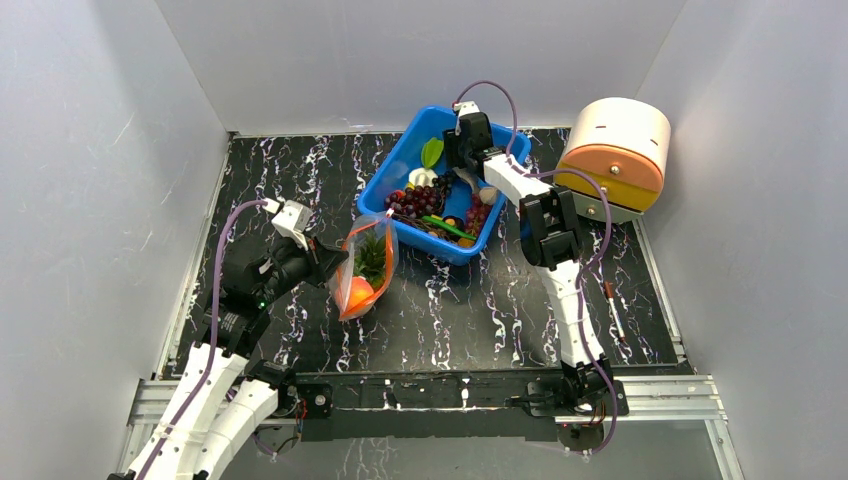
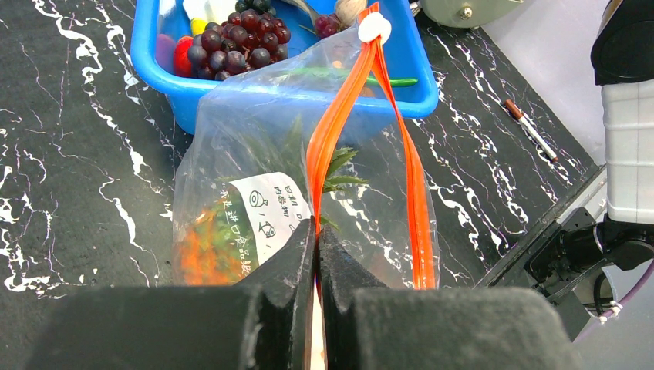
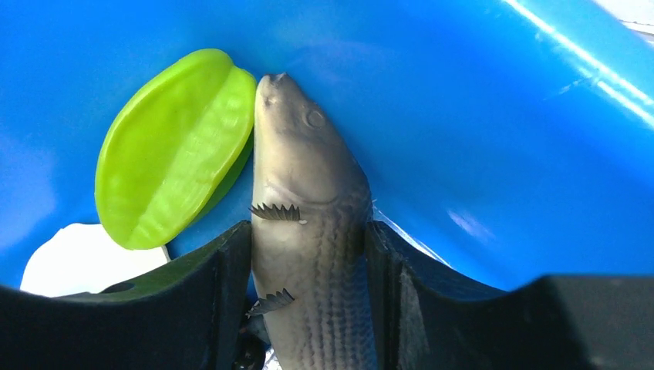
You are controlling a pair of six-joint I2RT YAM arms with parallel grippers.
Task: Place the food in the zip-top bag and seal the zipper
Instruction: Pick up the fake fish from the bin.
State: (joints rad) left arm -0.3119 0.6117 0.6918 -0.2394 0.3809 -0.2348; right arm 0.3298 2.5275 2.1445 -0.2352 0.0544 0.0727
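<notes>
The clear zip-top bag (image 1: 362, 268) stands on the table left of the blue bin, its mouth open. Inside it lie an orange peach (image 1: 358, 291) and the pineapple's green leaves (image 2: 335, 166). My left gripper (image 2: 317, 235) is shut on the bag's orange-red zipper strip (image 2: 332, 127) and holds that edge up; the strip's other side (image 2: 416, 208) hangs apart from it. My right gripper (image 3: 308, 254) is inside the bin and closing on a grey toy fish (image 3: 308, 193). A green starfruit (image 3: 173, 146) lies beside the fish's head. Purple grapes (image 1: 420, 198) lie in the bin.
The blue plastic bin (image 1: 395, 165) holds several other toy foods. A round white and orange appliance (image 1: 615, 150) stands at the back right. A pen (image 1: 614, 300) lies on the table at the right. Grey walls close in both sides.
</notes>
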